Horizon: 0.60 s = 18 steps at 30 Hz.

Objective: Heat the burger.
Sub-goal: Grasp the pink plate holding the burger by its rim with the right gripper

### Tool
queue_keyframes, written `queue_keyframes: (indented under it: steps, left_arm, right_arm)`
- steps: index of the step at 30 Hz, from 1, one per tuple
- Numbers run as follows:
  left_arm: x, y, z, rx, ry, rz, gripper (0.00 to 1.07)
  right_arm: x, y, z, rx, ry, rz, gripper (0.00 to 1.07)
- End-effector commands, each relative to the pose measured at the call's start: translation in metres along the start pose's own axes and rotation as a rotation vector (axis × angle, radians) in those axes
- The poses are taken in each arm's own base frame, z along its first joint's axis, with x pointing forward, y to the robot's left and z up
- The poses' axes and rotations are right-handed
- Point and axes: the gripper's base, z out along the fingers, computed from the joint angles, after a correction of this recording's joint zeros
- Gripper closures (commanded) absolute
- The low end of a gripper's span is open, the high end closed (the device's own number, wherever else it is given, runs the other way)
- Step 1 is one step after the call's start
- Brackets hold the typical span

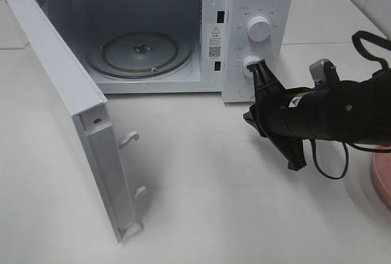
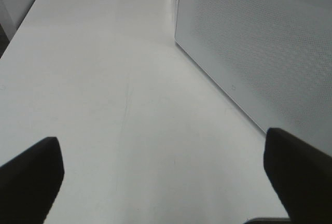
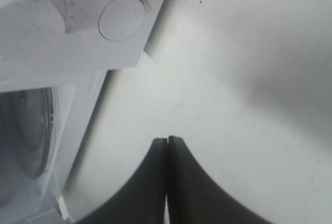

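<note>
Just ahead of the right gripper (image 1: 250, 118) stands the microwave (image 1: 256, 7). Its jaws are pressed together with nothing between them, their tips over bare table (image 1: 214, 203) below the panel's lower knob (image 1: 250, 64). In the right wrist view the same tips (image 3: 167, 138) meet in a thin seam, the panel's corner beyond them and the turntable (image 1: 140, 53) off to one side, inside the cavity.

The door (image 1: 55, 74) hangs wide open, well apart from those jaws, and the turntable is bare. The burger shows in none of the views. Behind the right gripper, back along its arm, a pink plate (image 1: 382, 175) is cut by the frame edge, and whether the burger sits on it cannot be told.

The left gripper (image 2: 161, 146) has its jaws spread wide and empty, with plain table between them and a white perforated panel ahead on one side.

With the oven opened and nothing loaded, the step in hand looks like fetching the burger. The next move likely calls for the right gripper to draw back from the panel, part its jaws and find the burger — probably toward the plate. It must then grip softly enough not to crush the bun and carry it level past the door frame onto the turntable.
</note>
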Motion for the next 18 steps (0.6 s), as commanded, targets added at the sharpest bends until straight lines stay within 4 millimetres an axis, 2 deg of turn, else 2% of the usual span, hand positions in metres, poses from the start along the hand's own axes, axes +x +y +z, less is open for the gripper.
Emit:
queue_keyframes:
  steps: [1, 5, 6, 10, 18]
  left_arm:
    - [0.0, -0.001, -0.002, 0.002, -0.03, -0.005, 0.05]
    - [0.0, -0.001, -0.002, 0.002, -0.03, -0.005, 0.05]
    - [0.0, -0.001, -0.002, 0.002, -0.03, -0.005, 0.05]
    - [0.0, -0.001, -0.002, 0.002, -0.03, -0.005, 0.05]
    - [0.0, -0.001, -0.002, 0.002, -0.03, -0.005, 0.05]
  right_arm:
    - [0.003, 0.002, -0.015, 0.051, 0.066, -0.187, 1.04]
    - [0.005, 0.004, -0.023, 0.074, 0.104, -0.278, 1.03]
    - [0.005, 0.005, -0.029, 0.084, 0.134, -0.361, 1.03]
    - [0.007, 0.004, -0.036, 0.103, 0.183, -0.48, 1.02]
    - [-0.001, 0.001, -0.056, 0.176, 0.319, -0.701, 1.0]
